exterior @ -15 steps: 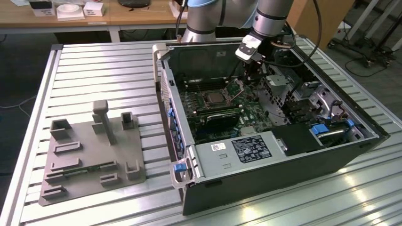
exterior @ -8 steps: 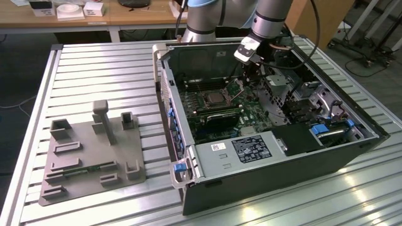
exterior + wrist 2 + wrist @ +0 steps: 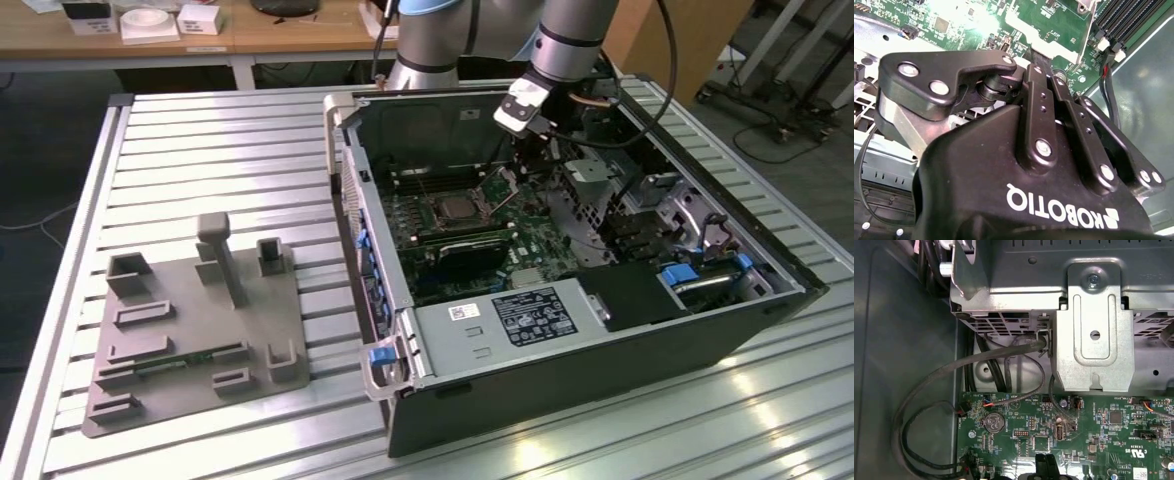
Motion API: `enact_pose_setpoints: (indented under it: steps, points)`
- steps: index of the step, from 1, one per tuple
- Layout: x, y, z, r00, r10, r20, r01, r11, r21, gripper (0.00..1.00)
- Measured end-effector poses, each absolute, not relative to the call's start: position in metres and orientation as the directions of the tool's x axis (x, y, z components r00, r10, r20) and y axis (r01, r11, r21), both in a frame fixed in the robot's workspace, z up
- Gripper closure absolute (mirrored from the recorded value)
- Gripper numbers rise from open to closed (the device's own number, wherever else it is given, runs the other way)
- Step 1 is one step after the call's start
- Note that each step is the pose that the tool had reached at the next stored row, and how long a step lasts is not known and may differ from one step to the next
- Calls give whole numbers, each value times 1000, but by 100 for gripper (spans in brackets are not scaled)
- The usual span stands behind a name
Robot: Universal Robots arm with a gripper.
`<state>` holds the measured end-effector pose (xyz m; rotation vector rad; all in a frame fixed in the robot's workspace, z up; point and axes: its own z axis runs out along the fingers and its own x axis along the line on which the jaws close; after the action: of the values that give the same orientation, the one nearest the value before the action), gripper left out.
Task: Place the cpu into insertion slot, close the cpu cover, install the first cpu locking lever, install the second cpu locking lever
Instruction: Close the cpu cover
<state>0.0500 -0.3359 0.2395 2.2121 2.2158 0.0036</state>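
The open computer case (image 3: 587,372) lies on a slatted metal table. On its green motherboard sits the insertion slot (image 3: 454,209), a square with a silver rim. The cpu cover (image 3: 502,189) stands tilted up at the slot's edge on the exterior view's right. I cannot make out the cpu, nor tell whether it lies in the slot. My gripper (image 3: 526,150) hangs inside the case just above and behind the raised cover. In the first wrist view its black fingertips (image 3: 1041,466) sit close together over the board, shut, with nothing seen between them. The gripper's black housing (image 3: 1019,195) shows in the second wrist view.
A grey parts fixture (image 3: 187,320) lies on the table at the exterior view's left. A silver metal bracket (image 3: 1094,330) and looping black cables (image 3: 954,377) crowd the case wall beyond the fingertips. Black memory slots (image 3: 1124,15) run beside the socket area. A wooden desk (image 3: 267,35) stands behind.
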Motion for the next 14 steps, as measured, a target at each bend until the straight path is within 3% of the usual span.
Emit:
enact_pose_setpoints:
  steps: [14]
  points:
    - [44, -336, 240, -2, 1000, -6, 1000, 2, 9, 90]
